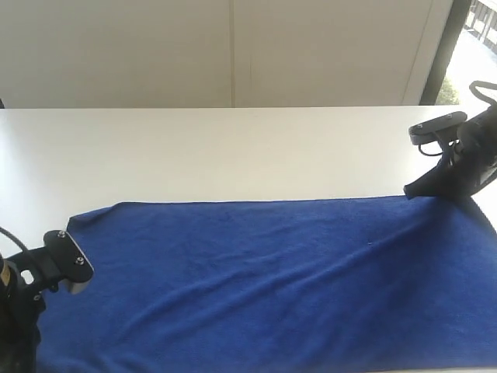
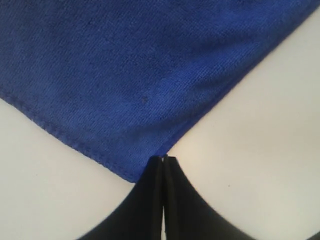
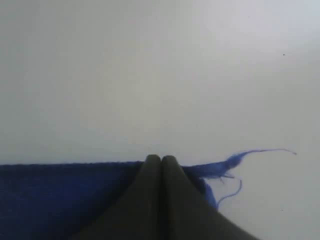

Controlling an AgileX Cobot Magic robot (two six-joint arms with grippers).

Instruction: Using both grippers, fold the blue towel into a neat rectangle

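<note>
Jaws, left gripper (image 2: 164,161): nearly shut with a slight gap, pinching the very tip of a hemmed corner of the blue towel (image 1: 272,280). Jaws, right gripper (image 3: 161,161): closed tight, clamped on the towel's far edge just beside the corner with loose thread ends (image 3: 260,151). Towel: spread flat, lightly rippled, over the near part of the white worktop (image 1: 233,148), between the two grippers.
</note>
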